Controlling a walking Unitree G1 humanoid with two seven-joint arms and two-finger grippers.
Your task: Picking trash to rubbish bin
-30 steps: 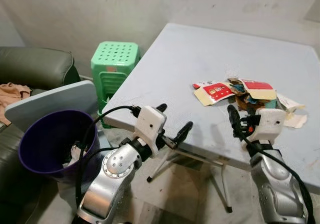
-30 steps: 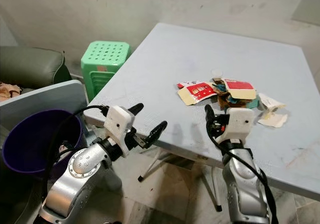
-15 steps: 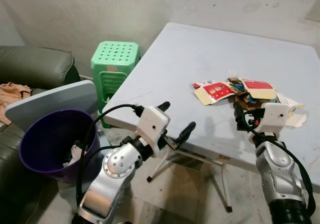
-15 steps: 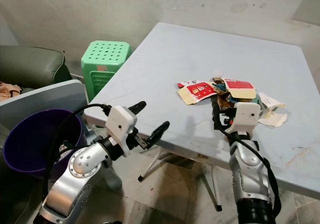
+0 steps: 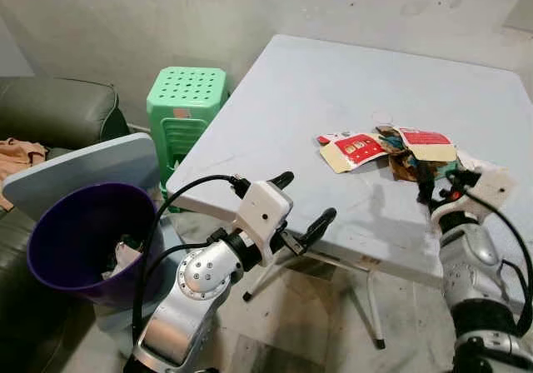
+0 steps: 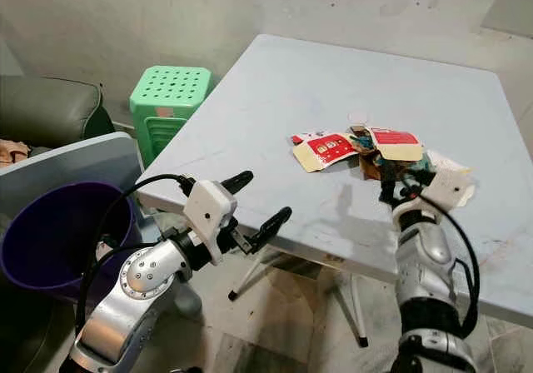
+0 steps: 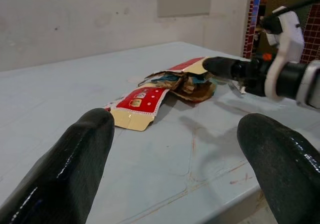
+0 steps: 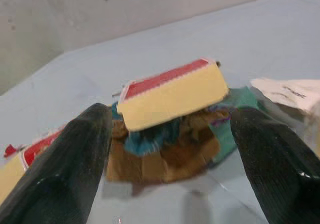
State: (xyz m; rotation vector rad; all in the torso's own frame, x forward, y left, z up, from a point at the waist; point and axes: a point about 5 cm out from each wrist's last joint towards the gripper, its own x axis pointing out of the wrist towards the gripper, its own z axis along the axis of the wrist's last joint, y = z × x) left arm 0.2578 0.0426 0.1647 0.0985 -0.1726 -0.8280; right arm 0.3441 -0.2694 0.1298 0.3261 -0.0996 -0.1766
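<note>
A round purple plastic rubbish bin [image 5: 79,231] is being kept on a pale blue chair at far left. The left hand [image 5: 301,207] is being held wide open at the pale blue tabletop [image 5: 333,106] edge. The right hand [image 8: 165,149] is being held spread wide around the red-and-cream crumpled paper trash pile [image 5: 391,148].

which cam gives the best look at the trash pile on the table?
Right wrist view: the trash pile sits close up between the open right pincer fingers. Both eye views show it small from above, beside that pincer. The left wrist view shows it low and side-on.
</note>
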